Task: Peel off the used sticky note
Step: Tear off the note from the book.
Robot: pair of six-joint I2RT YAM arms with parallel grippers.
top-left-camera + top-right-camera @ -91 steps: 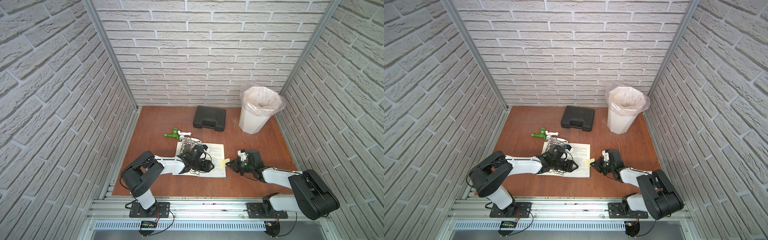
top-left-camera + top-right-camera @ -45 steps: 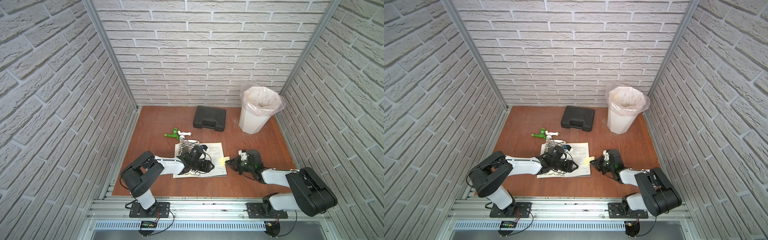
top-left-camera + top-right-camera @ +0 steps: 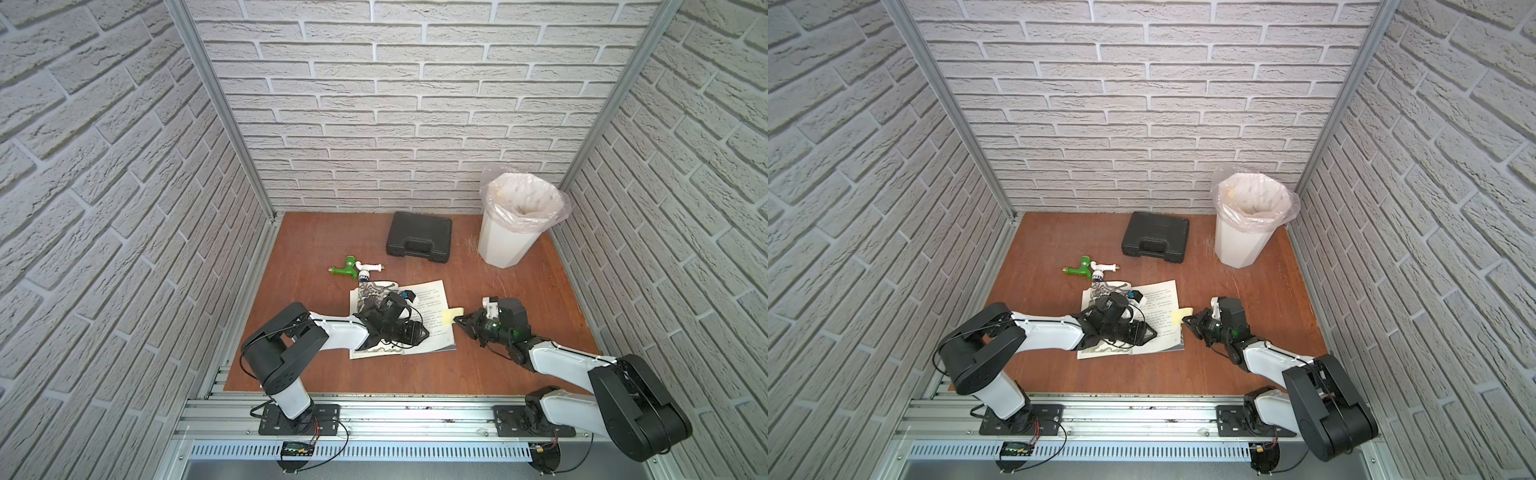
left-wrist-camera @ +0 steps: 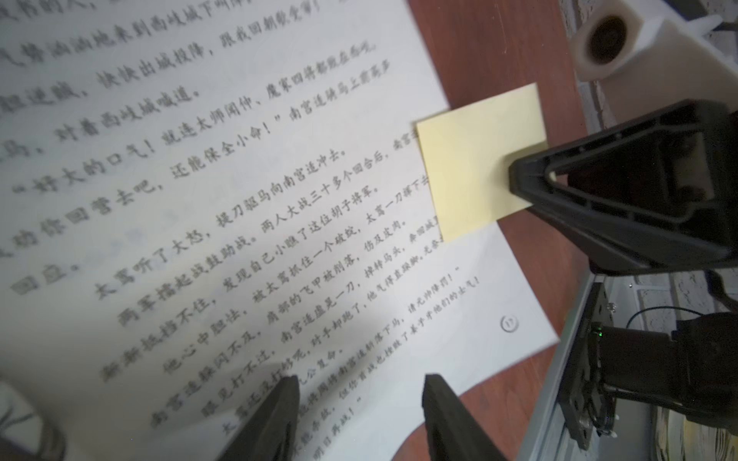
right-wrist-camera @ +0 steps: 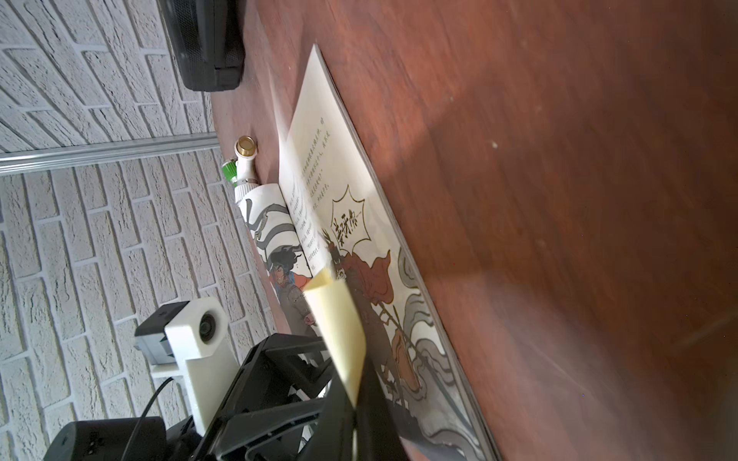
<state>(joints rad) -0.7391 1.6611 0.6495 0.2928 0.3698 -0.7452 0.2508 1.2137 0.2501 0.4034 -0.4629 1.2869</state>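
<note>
**Sticky note**: a yellow square whose free edge is nipped between the right jaws, which are pressed together on it. Its opposite edge adheres to the outer margin of the text page of an open book, so the note bridges from page to jaws and partly overhangs the page edge.

In the right wrist view the note bends upward and the page appears to rise with it, clear of the illustrated leaf beneath. The adhesive has evidently not let go.

The left jaws stand spread, tips over the lower part of the same page, with the note ahead of them and apart. Whether they touch the paper cannot be told. Their probable purpose is to pin the page while the right jaws draw the note away.

Beyond the right jaws, well apart across the desk, stands a bag-lined bin, the likely discard point.
</note>
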